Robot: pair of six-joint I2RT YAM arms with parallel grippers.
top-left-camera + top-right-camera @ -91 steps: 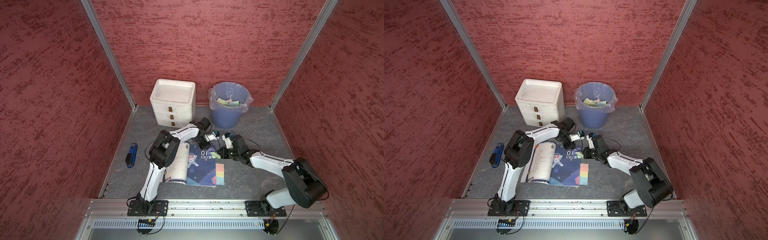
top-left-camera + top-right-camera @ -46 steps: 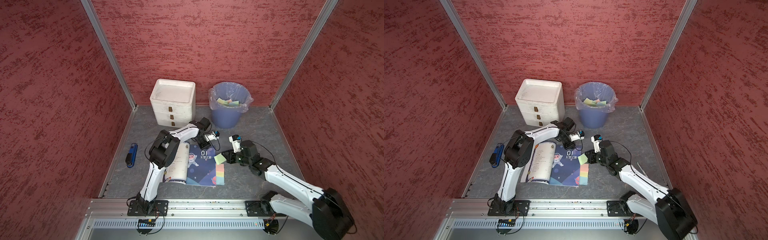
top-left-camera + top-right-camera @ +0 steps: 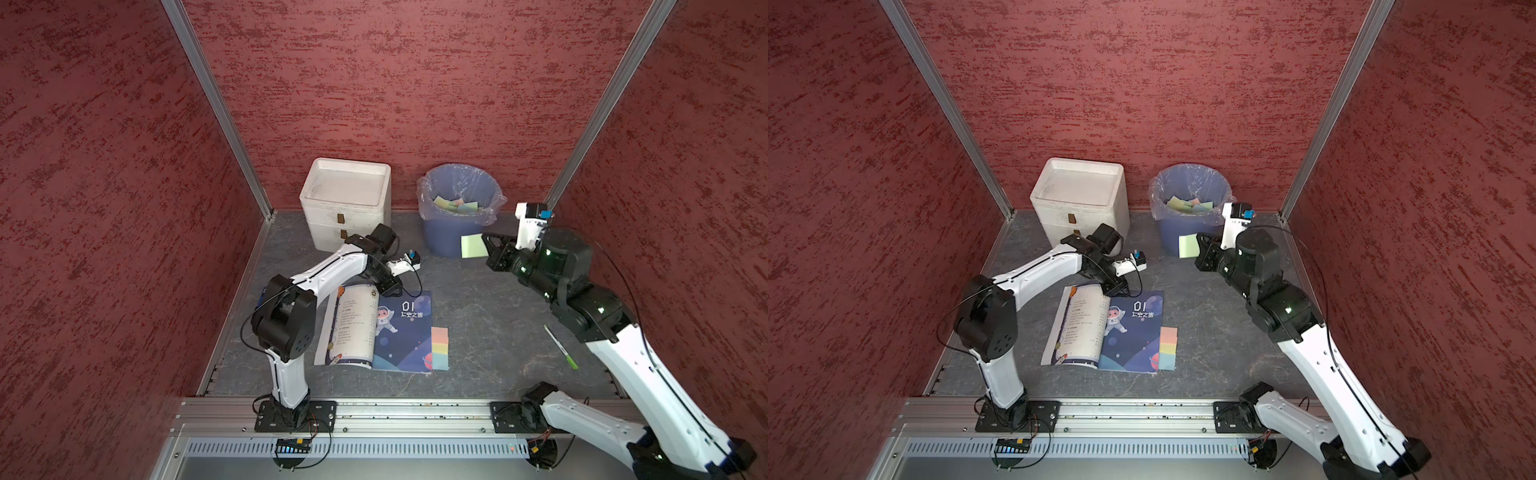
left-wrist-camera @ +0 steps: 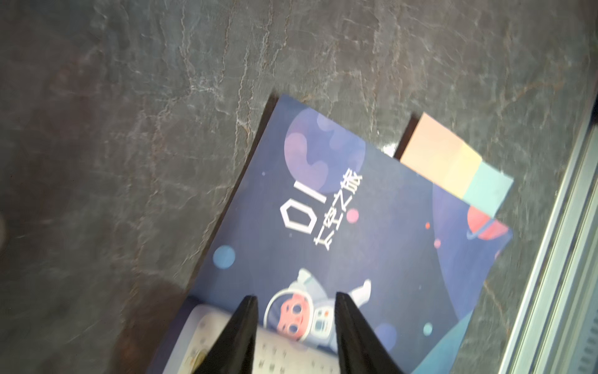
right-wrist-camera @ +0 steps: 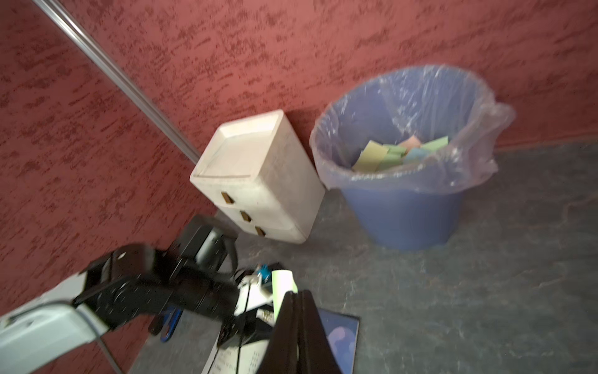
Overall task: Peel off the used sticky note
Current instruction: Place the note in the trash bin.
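A pale green sticky note [image 3: 473, 246] [image 3: 1187, 246] hangs in the air in front of the blue bin, pinched by my right gripper [image 3: 487, 242] [image 3: 1200, 245]. In the right wrist view the jaws are pressed together on the note [image 5: 283, 284] at the gripper [image 5: 296, 293] tips. The open book [image 3: 401, 336] [image 3: 1133, 336] [image 4: 356, 233] lies on the floor. A strip of coloured sticky notes [image 3: 440, 348] [image 3: 1168, 348] [image 4: 453, 165] sticks out past its right edge. My left gripper [image 3: 390, 286] [image 4: 296, 299] hovers at the book's far edge, open, with nothing between its fingers.
The blue bin [image 3: 444, 245] [image 3: 1169, 243] [image 5: 404, 217], lined with plastic, holds several discarded notes at the back. A white drawer box [image 3: 347, 195] [image 3: 1077, 191] [image 5: 255, 181] stands left of it. A green pen [image 3: 561, 347] lies on the floor under the right arm.
My right gripper has lifted the green note off the book and carried it up and back toward the bin. The left gripper has gone from shut to open.
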